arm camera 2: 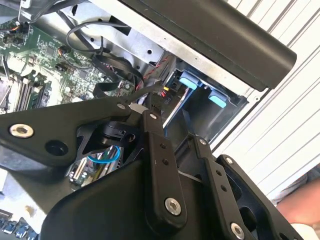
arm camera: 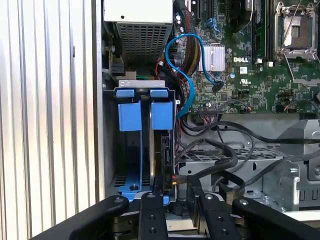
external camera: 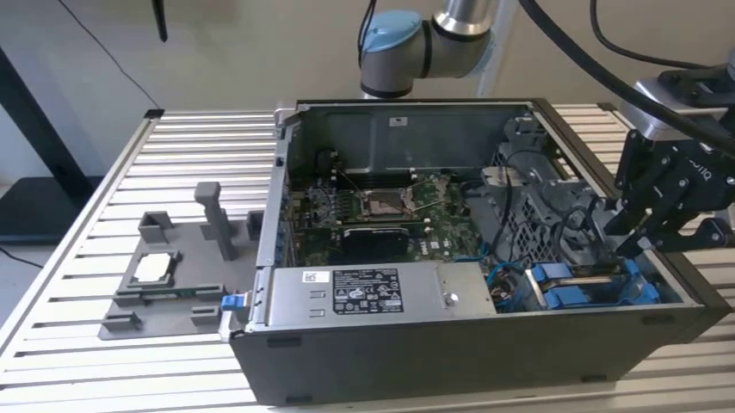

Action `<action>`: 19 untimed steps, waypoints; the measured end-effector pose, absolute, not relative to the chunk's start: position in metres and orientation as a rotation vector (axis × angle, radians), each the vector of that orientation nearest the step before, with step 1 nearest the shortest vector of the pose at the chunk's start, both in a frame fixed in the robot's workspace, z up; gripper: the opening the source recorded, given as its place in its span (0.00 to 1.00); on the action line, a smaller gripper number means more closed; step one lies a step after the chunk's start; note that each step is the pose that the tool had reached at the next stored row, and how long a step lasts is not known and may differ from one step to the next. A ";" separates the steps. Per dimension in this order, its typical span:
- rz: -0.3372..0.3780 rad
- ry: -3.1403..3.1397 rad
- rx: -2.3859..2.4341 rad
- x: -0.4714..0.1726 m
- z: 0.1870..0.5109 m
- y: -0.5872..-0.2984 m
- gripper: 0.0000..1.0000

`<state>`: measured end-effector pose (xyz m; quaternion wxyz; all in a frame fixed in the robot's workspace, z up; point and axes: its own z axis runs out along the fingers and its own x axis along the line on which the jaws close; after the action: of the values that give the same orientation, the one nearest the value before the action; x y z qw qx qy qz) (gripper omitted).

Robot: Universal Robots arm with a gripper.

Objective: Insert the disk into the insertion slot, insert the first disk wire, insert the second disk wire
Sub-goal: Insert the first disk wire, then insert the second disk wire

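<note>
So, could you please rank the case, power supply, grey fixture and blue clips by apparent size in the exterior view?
1. Case
2. Power supply and grey fixture: about alike, not ranked
3. Blue clips

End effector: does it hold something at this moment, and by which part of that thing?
It cannot be told. The end effector is at the insertion slot, beside black cables, but any hold is hidden.

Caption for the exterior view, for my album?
Black robot gripper poised at the dark grey metal drive bay with bright blue clips, inside an open dark computer case.
</note>
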<state>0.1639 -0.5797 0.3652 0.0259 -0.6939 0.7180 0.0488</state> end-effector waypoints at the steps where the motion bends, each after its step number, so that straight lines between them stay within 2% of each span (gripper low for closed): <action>1: 0.151 2.219 -2.145 0.164 0.365 -0.580 0.33; 15: 0.151 2.219 -2.145 0.164 0.369 -0.578 0.33; 19: 0.152 2.219 -2.145 0.164 0.380 -0.578 0.33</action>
<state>0.1639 -0.5777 0.3796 0.0258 -0.6938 0.7180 0.0493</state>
